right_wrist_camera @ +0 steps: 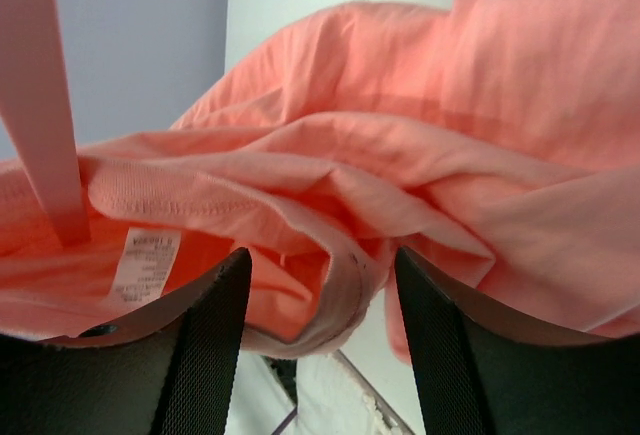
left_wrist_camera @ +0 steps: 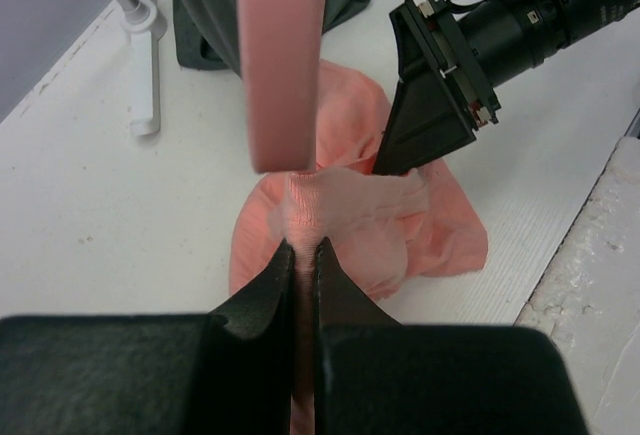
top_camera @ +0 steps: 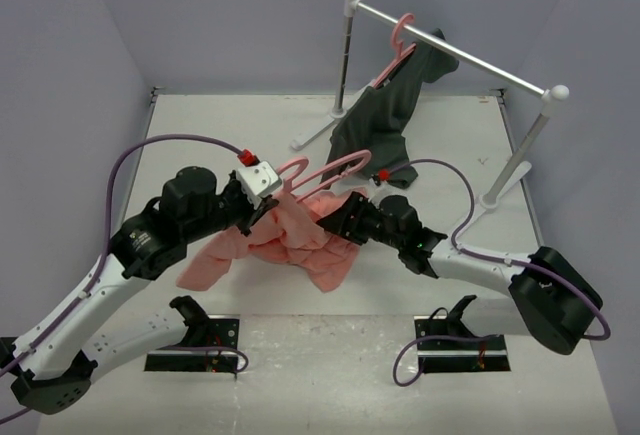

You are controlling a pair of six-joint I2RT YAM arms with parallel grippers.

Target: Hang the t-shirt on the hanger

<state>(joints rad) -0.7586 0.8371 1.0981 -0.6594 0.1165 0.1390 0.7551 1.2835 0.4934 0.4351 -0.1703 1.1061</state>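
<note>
Left fingers (left_wrist_camera: 262,295) are pinched tight on the salmon-pink cloth t-shirt (top_camera: 300,240), holding some of it up next to the thin pink plastic hanger. Right fingers (right_wrist_camera: 215,340) are open around a fold of the collar by the white label (right_wrist_camera: 145,265). The shirt's bunched on the white surface (top_camera: 200,135), mid-scene between both arms, on the near side of the metal rack (top_camera: 450,50).

T-shirt (top_camera: 300,240): recorded as salmon-pink, plain, with a white label (right_wrist_camera: 143,265). Hanger (top_camera: 335,165): listed as pink. Hung garment (top_camera: 380,120): entered as dark grey, plain. Table (top_camera: 200,135): noted as white. Cables (top_camera: 180,137): noted as purple.
</note>
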